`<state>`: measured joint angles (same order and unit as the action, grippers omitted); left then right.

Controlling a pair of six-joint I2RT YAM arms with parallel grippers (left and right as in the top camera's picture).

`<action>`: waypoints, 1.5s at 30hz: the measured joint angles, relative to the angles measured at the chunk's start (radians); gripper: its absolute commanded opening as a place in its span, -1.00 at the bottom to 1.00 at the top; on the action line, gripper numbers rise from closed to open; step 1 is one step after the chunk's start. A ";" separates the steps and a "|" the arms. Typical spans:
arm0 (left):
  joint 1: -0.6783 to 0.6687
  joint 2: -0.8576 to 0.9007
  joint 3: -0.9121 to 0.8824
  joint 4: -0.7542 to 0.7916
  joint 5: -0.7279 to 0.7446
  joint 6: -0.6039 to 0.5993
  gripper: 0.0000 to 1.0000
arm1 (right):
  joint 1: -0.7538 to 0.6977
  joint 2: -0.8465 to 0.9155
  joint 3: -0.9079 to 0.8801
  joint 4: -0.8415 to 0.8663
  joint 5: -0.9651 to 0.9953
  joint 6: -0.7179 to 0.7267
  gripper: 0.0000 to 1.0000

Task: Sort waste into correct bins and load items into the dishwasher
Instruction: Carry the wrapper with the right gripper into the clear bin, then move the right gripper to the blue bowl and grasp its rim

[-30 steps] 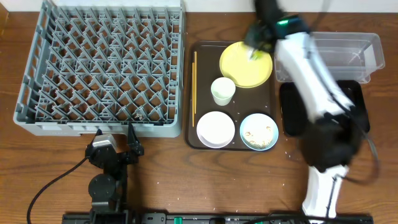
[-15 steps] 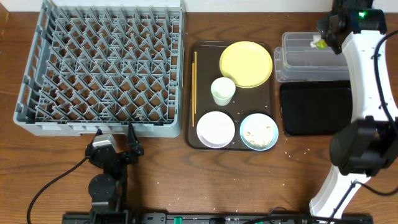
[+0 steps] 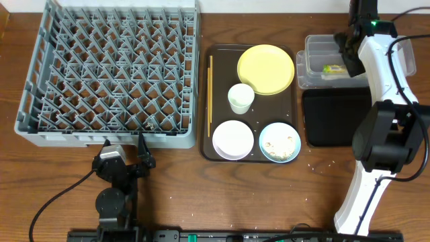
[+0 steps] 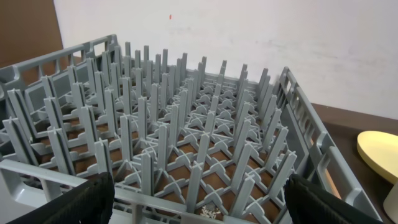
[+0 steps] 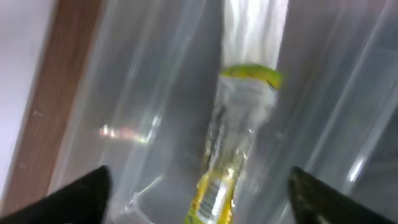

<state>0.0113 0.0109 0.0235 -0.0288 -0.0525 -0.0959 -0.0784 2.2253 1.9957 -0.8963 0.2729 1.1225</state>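
A yellow-green wrapper (image 3: 332,68) lies inside the clear bin (image 3: 313,44) at the right rear. In the right wrist view the wrapper (image 5: 239,124) is free on the bin floor, below and between the spread fingertips (image 5: 81,193). My right gripper (image 3: 351,48) hovers open over that bin, holding nothing. A brown tray (image 3: 218,57) carries a yellow plate (image 3: 265,68), a pale cup (image 3: 240,98), a white bowl (image 3: 233,139), a blue bowl (image 3: 279,142) with crumbs, and chopsticks (image 3: 210,94). My left gripper (image 3: 123,144) is open at the front edge of the grey dishwasher rack (image 4: 186,137).
A black tray (image 3: 336,117) sits just in front of the clear one, beside the brown tray's right edge. The grey rack (image 3: 107,74) fills the left half of the table. A white wall stands behind the rack in the left wrist view.
My right arm swung from the yellow plate over to the clear bin, then opened; the wrapper it carried now lies in the bin. The left arm stayed still.
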 measured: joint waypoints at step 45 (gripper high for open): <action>0.000 0.000 0.000 0.000 0.000 0.000 0.78 | 0.576 -0.436 -0.682 -0.071 -0.386 -0.488 -0.04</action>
<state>0.0113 0.0109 0.0235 -0.0288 -0.0521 -0.0959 0.4980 1.7893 1.3140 -0.9668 -0.1127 0.6342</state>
